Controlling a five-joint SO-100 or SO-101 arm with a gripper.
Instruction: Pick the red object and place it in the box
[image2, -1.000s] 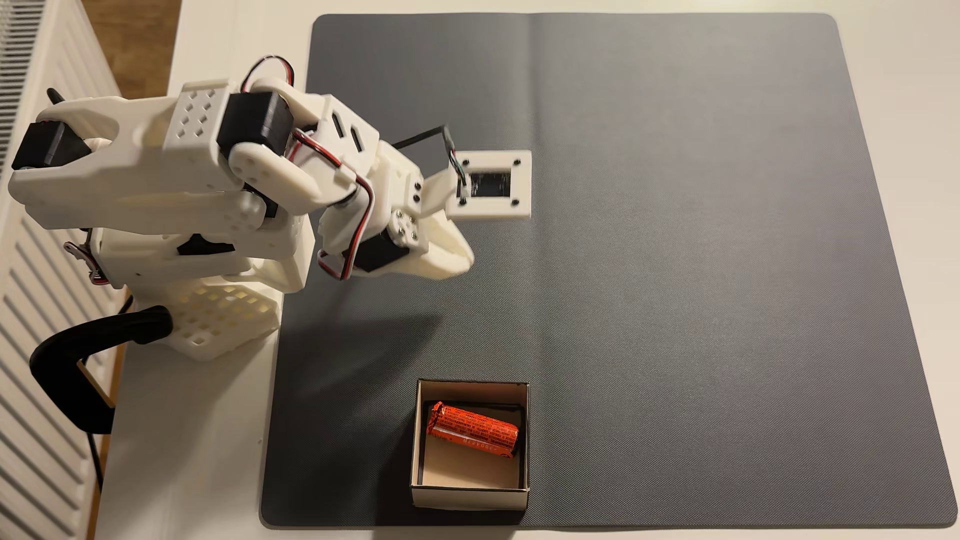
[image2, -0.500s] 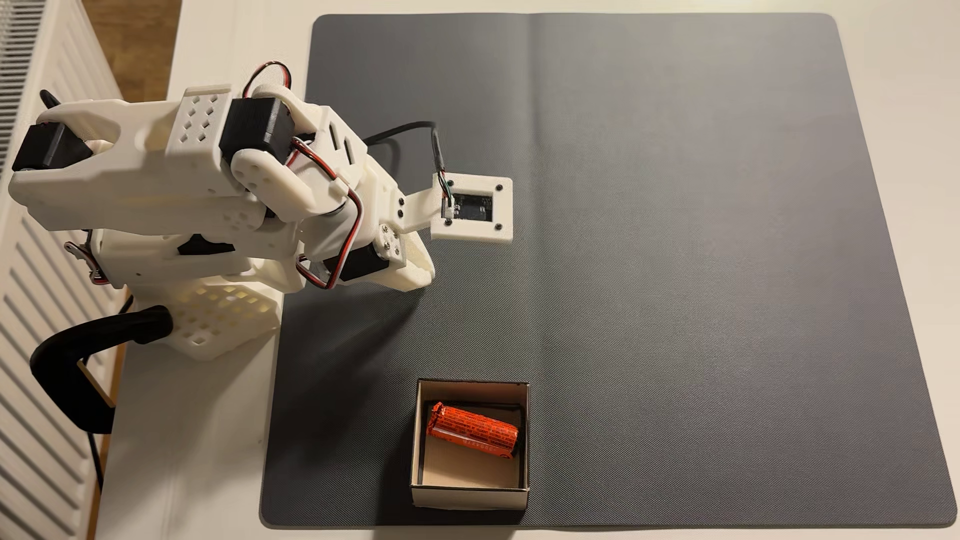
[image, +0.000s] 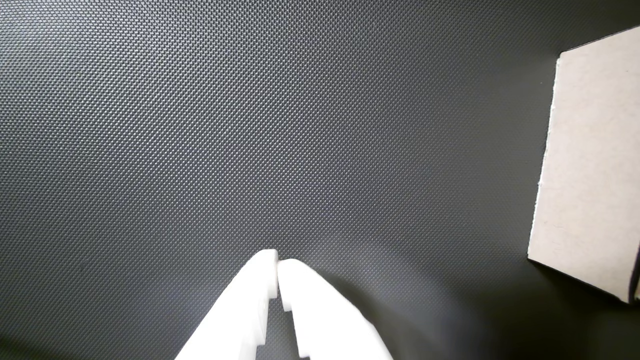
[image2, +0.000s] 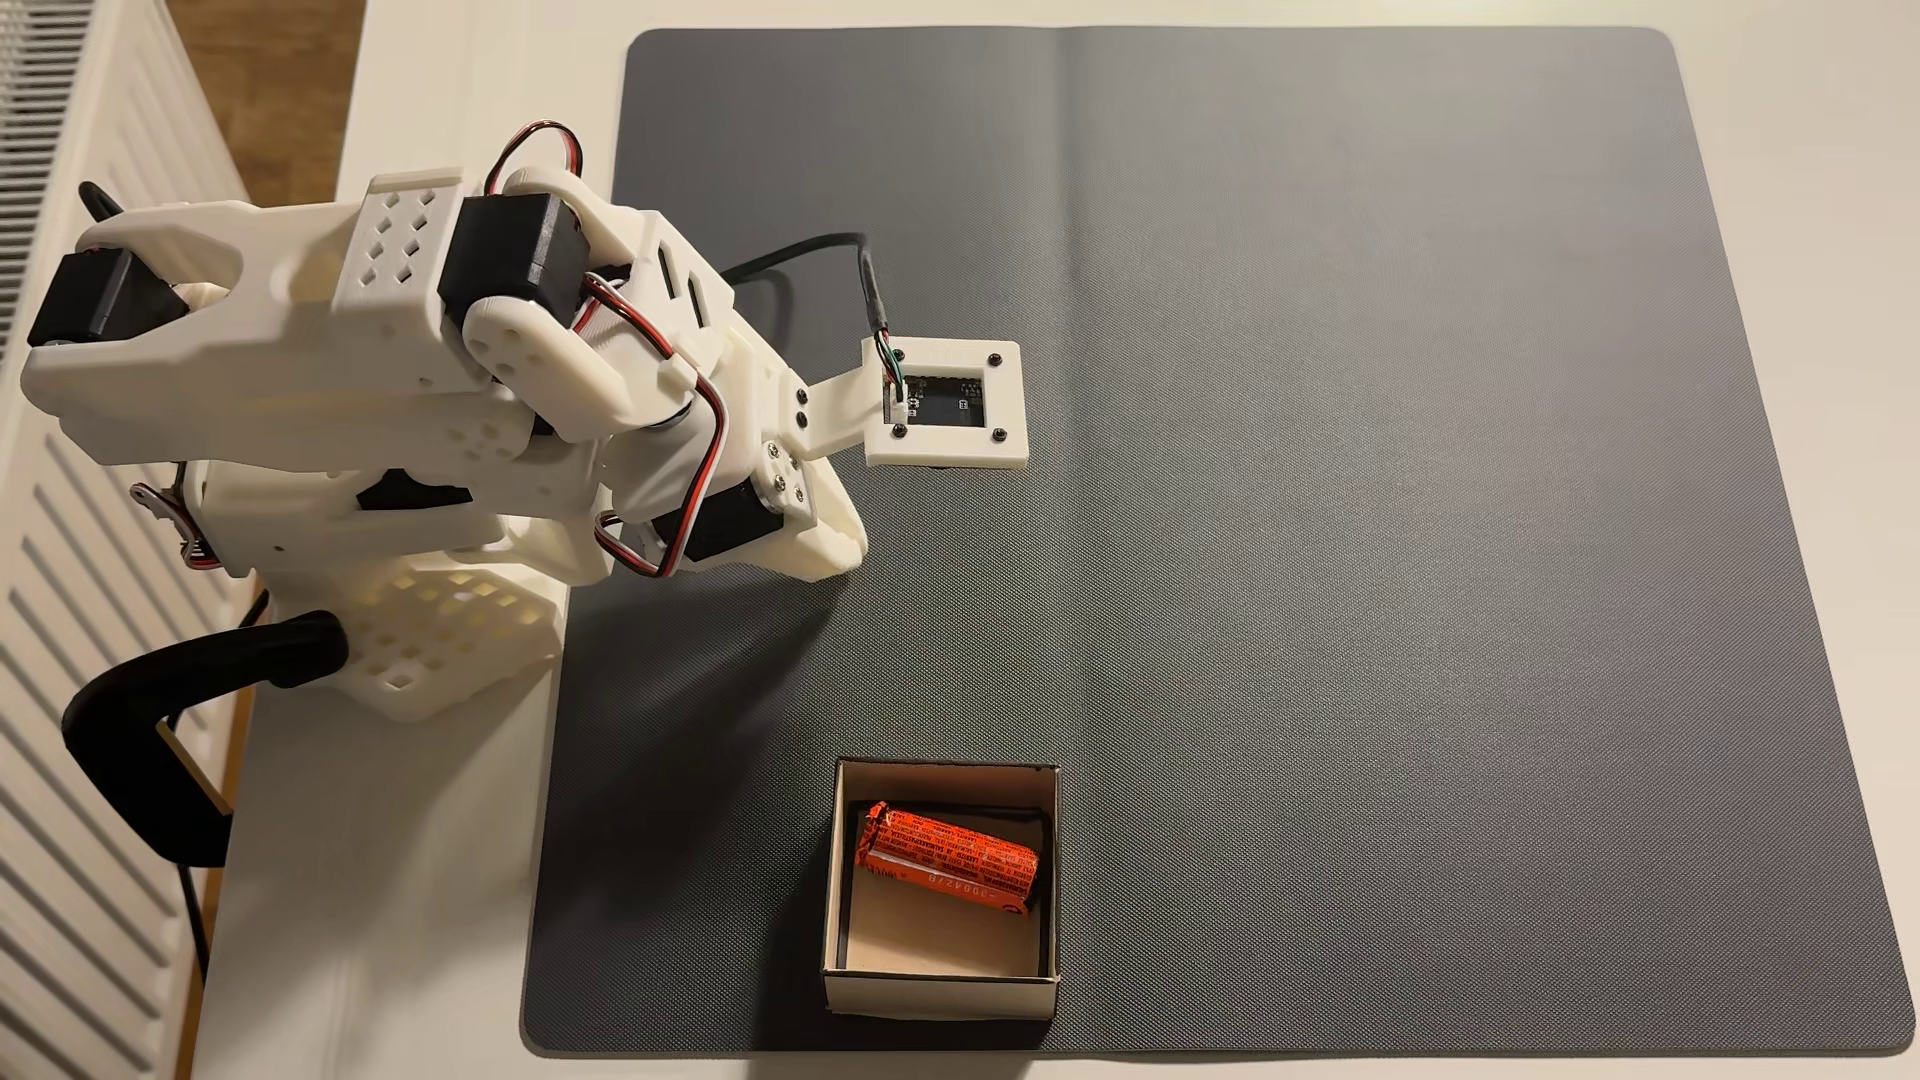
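Orange-red against tan card, the red object (image2: 947, 860) lies slanted inside the box (image2: 939, 992), which sits at the near edge of the grey mat (image2: 1351, 519) in the fixed view. On my wrist view the gripper (image: 277, 262) has its 2 white fingers (image: 320, 315) pressed together over bare mat, nothing between them (the box wall (image: 590, 165) shows at the right edge), well apart from the box.

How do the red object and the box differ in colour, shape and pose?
The red object is orange-red with fine black print; the box has pale cream walls and a tan bottom. The red object is a closed cylinder; the box is square and open-topped. The red object lies on its side, slanted; the box stands upright and holds it. Both are small and rest over the dark mat.
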